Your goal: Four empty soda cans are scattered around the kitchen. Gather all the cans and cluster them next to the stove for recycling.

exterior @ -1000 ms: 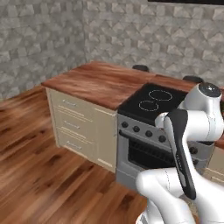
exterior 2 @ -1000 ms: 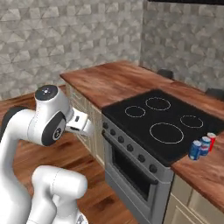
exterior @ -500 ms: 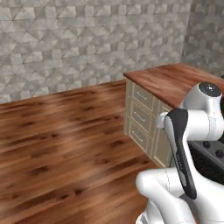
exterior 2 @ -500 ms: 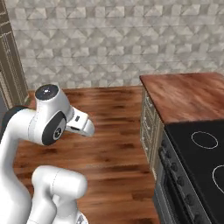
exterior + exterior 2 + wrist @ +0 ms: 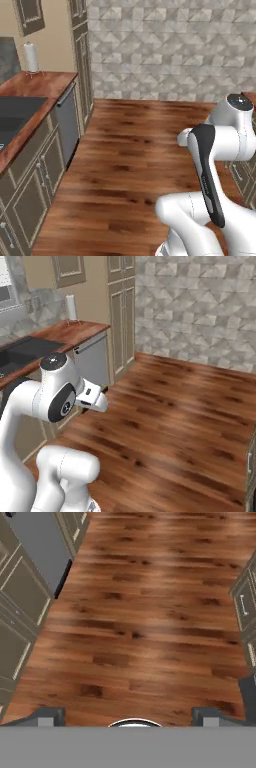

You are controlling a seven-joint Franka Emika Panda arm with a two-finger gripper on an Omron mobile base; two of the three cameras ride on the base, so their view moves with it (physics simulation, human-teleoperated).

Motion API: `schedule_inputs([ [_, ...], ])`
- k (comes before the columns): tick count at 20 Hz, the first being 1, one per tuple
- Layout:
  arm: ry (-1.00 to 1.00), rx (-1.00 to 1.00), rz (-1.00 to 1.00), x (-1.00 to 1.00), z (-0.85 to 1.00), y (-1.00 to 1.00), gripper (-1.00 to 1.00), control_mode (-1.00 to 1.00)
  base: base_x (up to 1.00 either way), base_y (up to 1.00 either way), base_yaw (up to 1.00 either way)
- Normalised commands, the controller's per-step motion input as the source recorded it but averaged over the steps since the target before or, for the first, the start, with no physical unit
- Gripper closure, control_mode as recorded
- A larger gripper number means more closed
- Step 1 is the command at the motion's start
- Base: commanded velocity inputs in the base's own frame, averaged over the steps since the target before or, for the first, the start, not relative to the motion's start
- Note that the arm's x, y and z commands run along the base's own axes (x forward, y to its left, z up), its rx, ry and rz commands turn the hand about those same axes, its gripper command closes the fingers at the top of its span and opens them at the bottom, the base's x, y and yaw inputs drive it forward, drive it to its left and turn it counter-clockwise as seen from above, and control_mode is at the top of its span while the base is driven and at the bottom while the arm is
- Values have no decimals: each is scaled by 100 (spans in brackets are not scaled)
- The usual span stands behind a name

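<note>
The soda cans are out of view and only an edge of the stove shows at the right. In the hand view my gripper is open, its two dark fingertips far apart with nothing between them, pointing down at bare wood floor. My white arm is folded close over the base in the left base view. The right base view shows the arm too.
A reddish-brown counter with a dark sink and a paper towel roll runs along the left, with a grey dishwasher front under it. Tall beige cabinets meet the tiled wall. More cabinet fronts line the other side.
The whole picture has swung: the base has turned away from the stove and its cans, toward the floor and sink counter. The arm's pose and open gripper are unchanged.
</note>
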Motion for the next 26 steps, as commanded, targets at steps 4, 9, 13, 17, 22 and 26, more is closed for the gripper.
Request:
schedule_inputs([
  [4,0,0,0,0,0,0,-100,100,0,2,82],
  [9,0,0,0,0,0,0,-100,100,0,10,78],
  [13,0,0,0,0,0,0,-100,100,0,15,74],
  [17,0,0,0,0,0,0,-100,100,0,22,70],
  [22,0,0,0,0,0,0,-100,100,0,31,65],
  [26,0,0,0,0,0,0,-100,100,3,34,60],
])
